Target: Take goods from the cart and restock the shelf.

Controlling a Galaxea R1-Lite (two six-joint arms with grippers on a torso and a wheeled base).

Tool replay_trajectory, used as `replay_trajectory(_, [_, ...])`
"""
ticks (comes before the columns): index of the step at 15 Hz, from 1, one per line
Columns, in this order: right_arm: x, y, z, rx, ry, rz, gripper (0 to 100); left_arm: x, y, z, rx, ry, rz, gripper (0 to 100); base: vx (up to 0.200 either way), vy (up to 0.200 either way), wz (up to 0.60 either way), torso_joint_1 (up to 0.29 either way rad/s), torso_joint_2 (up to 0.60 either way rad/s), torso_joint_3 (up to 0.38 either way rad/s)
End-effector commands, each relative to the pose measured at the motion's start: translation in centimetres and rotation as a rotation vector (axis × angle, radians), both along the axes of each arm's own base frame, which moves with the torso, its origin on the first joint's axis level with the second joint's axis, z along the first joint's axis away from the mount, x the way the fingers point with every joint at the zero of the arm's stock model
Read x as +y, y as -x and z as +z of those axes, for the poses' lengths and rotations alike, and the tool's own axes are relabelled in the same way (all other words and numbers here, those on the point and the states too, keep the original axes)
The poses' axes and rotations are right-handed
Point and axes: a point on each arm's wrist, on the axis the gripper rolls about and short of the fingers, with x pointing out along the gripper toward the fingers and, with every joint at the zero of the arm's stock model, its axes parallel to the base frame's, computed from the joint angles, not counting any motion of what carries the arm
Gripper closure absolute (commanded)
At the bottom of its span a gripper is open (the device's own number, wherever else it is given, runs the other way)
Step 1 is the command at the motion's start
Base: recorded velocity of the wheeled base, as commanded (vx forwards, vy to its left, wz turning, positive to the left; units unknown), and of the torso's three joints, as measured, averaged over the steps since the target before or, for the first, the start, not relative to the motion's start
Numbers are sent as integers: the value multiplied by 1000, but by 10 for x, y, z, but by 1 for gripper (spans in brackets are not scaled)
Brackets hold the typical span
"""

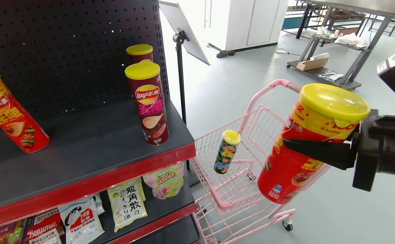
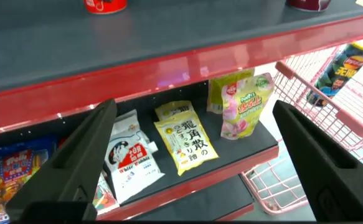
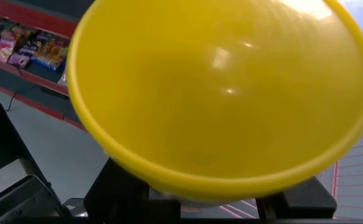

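My right gripper (image 1: 319, 150) is shut on a red chips can (image 1: 299, 159) with a yellow lid (image 3: 225, 87), holding it tilted in the air above the right side of the pink cart (image 1: 251, 112). A dark can (image 1: 226, 150) with a yellow lid stands in the cart basket. On the shelf's top board (image 1: 82, 152) another red can (image 1: 13, 117) leans at the far left. Two maroon cans (image 1: 149, 103) stand one behind the other near the right end. My left gripper (image 2: 193, 155) is open with nothing in it, in front of the lower shelf and below the red edge (image 2: 169, 68).
Snack bags (image 1: 127, 203) lie on the lower shelf, among them a yellow one (image 2: 184, 137) and a white one (image 2: 128, 155). A board on a black stand (image 1: 181, 44) rises behind the shelf's right end. Metal racks (image 1: 332, 54) stand far back right, with open grey floor around the cart.
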Motion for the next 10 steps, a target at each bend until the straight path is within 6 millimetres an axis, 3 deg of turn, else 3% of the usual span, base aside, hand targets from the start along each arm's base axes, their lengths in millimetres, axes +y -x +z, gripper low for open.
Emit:
replay_trajectory(1, [0,-1,-1,3,2,0,100,0,0,0,2,0,1,0,0,0,0,163,-388,-246])
replay_trajectory(4, [1,-1,-1,3,2,2,100,0,0,0,2,0,1,0,0,0,0,160,-372,-220])
replay_trajectory(10, [1,-1,-4,11,7,-2,100,0,0,0,2,0,1,0,-200,0,0,41,-84,-53])
